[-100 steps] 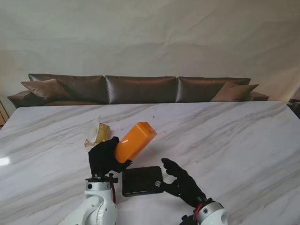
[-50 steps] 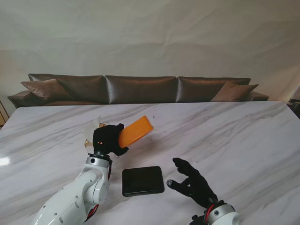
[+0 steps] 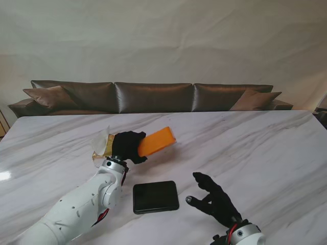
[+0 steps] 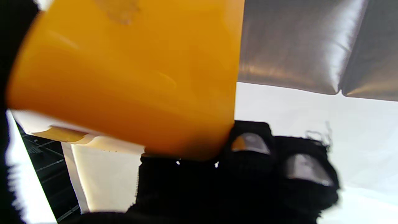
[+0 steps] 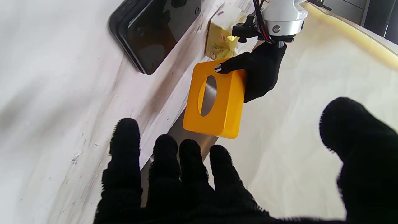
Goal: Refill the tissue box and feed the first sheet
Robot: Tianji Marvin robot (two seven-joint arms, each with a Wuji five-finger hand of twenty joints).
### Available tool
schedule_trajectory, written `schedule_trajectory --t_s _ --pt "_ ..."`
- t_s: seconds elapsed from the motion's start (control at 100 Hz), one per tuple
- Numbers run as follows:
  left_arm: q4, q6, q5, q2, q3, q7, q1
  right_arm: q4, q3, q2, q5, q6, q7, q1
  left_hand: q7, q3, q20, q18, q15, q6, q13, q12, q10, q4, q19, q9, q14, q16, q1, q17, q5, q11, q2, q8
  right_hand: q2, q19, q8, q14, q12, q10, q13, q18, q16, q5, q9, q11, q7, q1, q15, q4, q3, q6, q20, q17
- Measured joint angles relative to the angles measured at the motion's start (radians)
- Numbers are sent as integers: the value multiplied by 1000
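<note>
One hand only, the left hand (image 3: 127,146), grips the tilted orange tissue box cover (image 3: 157,141) by its end, so it could slip onto the tabletop (image 3: 255,143) while the right hand (image 3: 214,200) hovers wide and empty.

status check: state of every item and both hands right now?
Orange tissue box cover: lifted off the table, tilted, held at one end; oval slot visible.
Black base plate: flat on the table, nothing on it.
Yellow tissue pack: on the table beside the left hand, partly hidden.
Left hand: shut on the cover.
Right hand: open, fingers spread, holding nothing.
</note>
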Motion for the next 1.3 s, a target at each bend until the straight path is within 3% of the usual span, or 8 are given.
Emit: schedule_trajectory --t_s 0.32,0.53,0.74,0.92,1.04,1.13,1.17,1.3 --pt "23 5 19 5 54 -19 -18 6 -22 0 5 4 -2 13 0 0 0 0 0 -9 0 0 -1 -6 0 0 0 1 2 0 -1 0 8 2 0 0 4 0 0 -5 0 0 0 0 0 -1 27 0 0 0 0 -8 -10 0" --pt "49 20 20 6 97 -28 -26 19 -35 0 22 4 1 26 -1 0 -11 0 -4 -9 0 6 -6 -65 0 -1 0 45 2 0 -15 -3 33 3 0 1 7 0 0 -10 0 0 0 0 20 -1 39 0 0 0 0 -9 -10 0" --pt "59 53 43 11 140 -60 -54 27 -36 0 24 5 4 30 -21 0 -39 0 -26 -25 0 12 -12 -65 -3 -2 0 59 2 0 -37 -16 74 3 0 1 8 0 0 -12 0 0 0 0 20 -2 50 0 0 0 0 -9 -11 0" --pt "80 61 39 8 175 -54 -74 29 -32 0 34 4 7 29 -85 -12 -99 0 -95 2 0 1 -32 -65 -26 -16 8 73 3 0 -94 -82 167 -91 0 1 9 0 0 -12 0 0 0 0 21 -2 50 0 0 0 0 -9 -11 0" --pt "78 61 37 8 178 -79 -76 31 -29 -1 39 4 9 29 -152 -57 -126 0 -239 -1 17 -53 -46 -133 -54 -50 18 58 9 0 -110 -161 264 -182 0 1 9 0 0 -12 0 0 0 0 21 -2 50 0 0 0 0 -9 -11 0" --pt "52 59 30 11 169 -138 -70 33 -29 -1 42 4 9 30 -204 -85 -142 0 -343 -3 20 -122 -46 -151 -70 -52 29 17 11 0 -119 -244 307 -276 0 10 9 0 0 -13 0 0 0 0 21 -2 51 0 0 0 0 -9 -11 0" --pt "38 56 25 12 165 -154 -66 35 -29 -1 44 4 9 31 -239 -93 -142 0 -405 -8 32 -161 -37 -187 -74 -52 35 -4 24 0 -119 -279 337 -343 0 10 9 0 0 -13 0 0 0 0 21 -2 51 0 0 0 0 -9 -11 0" --pt "22 53 18 11 165 -170 -55 41 -33 -1 50 4 8 35 -276 -122 -149 19 -520 -39 32 -263 -2 -238 -84 -63 62 -38 96 0 -119 -361 354 -536 0 11 9 0 0 -14 0 0 0 0 21 -2 51 0 0 0 0 -9 -11 0"
